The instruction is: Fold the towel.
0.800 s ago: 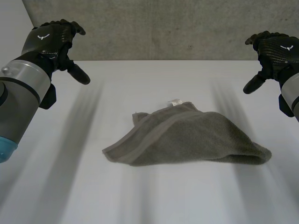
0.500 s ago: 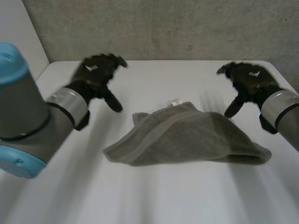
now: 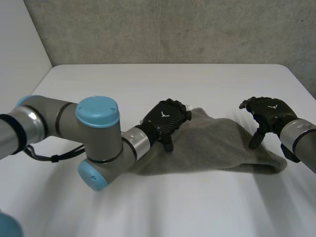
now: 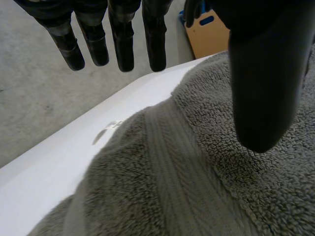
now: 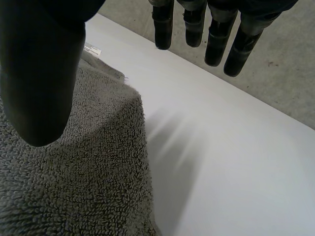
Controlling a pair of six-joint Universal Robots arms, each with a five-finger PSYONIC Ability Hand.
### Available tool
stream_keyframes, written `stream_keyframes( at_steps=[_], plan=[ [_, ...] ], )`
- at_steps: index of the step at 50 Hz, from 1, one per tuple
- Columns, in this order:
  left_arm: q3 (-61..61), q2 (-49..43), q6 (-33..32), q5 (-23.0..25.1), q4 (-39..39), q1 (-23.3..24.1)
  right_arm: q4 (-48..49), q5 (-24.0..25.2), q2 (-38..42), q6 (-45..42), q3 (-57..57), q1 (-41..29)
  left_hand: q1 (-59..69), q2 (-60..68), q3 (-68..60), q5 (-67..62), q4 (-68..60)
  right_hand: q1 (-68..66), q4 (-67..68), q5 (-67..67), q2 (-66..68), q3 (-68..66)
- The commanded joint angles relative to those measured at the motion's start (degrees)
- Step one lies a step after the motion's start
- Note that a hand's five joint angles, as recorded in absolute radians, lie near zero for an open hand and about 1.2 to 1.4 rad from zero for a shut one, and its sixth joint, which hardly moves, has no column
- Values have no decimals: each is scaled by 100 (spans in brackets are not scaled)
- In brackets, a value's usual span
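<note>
A grey terry towel lies rumpled in a loose heap at the middle of the white table, with a small white label at its far edge. My left hand hovers over the towel's left part, fingers straight and thumb apart above the woven band. My right hand hangs just above the towel's right end, its fingers straight over bare table and its thumb over the pile. Neither hand holds cloth.
A concrete floor shows beyond the table's far edge. Beyond that edge, past my left hand's fingertips, an orange box with a blue patch stands. My left arm stretches across the table's left half.
Both hands have come down and inward from beside the towel. The left arm swung far across to the towel's left part; the right hand dropped to its right end.
</note>
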State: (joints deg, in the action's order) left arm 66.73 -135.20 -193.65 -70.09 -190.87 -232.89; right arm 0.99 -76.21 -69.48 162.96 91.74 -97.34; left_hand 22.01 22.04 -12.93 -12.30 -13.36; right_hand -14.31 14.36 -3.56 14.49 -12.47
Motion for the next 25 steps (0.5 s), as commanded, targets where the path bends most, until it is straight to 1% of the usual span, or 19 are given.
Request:
stream_keyframes(
  at_steps=[1, 5, 6, 7, 8, 9, 10, 12, 13, 14, 15, 21, 25],
  plan=[
    [-476, -506, 11, 285, 23, 120, 24, 1, 110, -36, 2, -14, 418, 415, 293, -389, 336, 431, -436, 356, -449, 247],
    [-573, -604, 11, 391, 14, 156, 24, 1, 136, -63, -7, -14, 907, 904, 293, -877, 336, 431, -436, 356, -449, 247],
    [-625, -639, 11, 400, 14, 165, 24, 1, 136, -71, -7, -14, 1240, 1237, 293, -1210, 336, 431, -436, 356, -449, 247],
    [-678, -674, 11, 400, 14, 165, 24, 1, 145, -72, -7, -14, 1926, 1923, 293, -1896, 336, 431, -436, 356, -449, 247],
    [-678, -674, 11, 400, 14, 165, 24, 1, 145, -72, -7, -14, 1933, 1930, 293, -1903, 336, 431, -436, 356, -449, 247],
    [-731, -700, 11, 382, 14, 165, 24, 1, 154, -72, -7, -14, 2965, 2962, 293, -2936, 336, 431, -436, 356, -449, 247],
    [-731, -700, 11, 382, 14, 165, 24, 1, 171, -72, -7, -14, 2976, 2972, 293, -2946, 336, 431, -436, 356, -449, 247],
    [-801, -727, 11, 356, 14, 165, 33, 10, 180, -72, -7, -14, 4800, 4797, 293, -4771, 336, 431, -436, 356, -449, 247],
    [-802, -727, 11, 356, 14, 165, 33, 10, 180, -72, -7, -14, 4809, 4806, 293, -4780, 336, 431, -436, 356, -449, 247],
    [-810, -744, 11, 347, 14, 165, 33, 10, 189, -72, -7, -14, 5475, 5472, 293, -5446, 336, 431, -436, 356, -449, 247],
    [-810, -762, 3, 347, 14, 156, 33, 10, 198, -72, -7, -14, 5796, 5793, 293, -5767, 336, 431, -436, 356, -449, 247],
    [-749, -718, -24, 330, 49, 94, 24, 10, 224, -80, -7, -14, 5799, 5796, 293, -5770, 336, 431, -436, 356, -449, 247],
    [-381, -386, -339, 190, 67, 68, 7, 10, 207, -72, 11, -22, 5799, 5796, 293, -5770, 336, 431, -436, 356, -449, 247]
  ],
)
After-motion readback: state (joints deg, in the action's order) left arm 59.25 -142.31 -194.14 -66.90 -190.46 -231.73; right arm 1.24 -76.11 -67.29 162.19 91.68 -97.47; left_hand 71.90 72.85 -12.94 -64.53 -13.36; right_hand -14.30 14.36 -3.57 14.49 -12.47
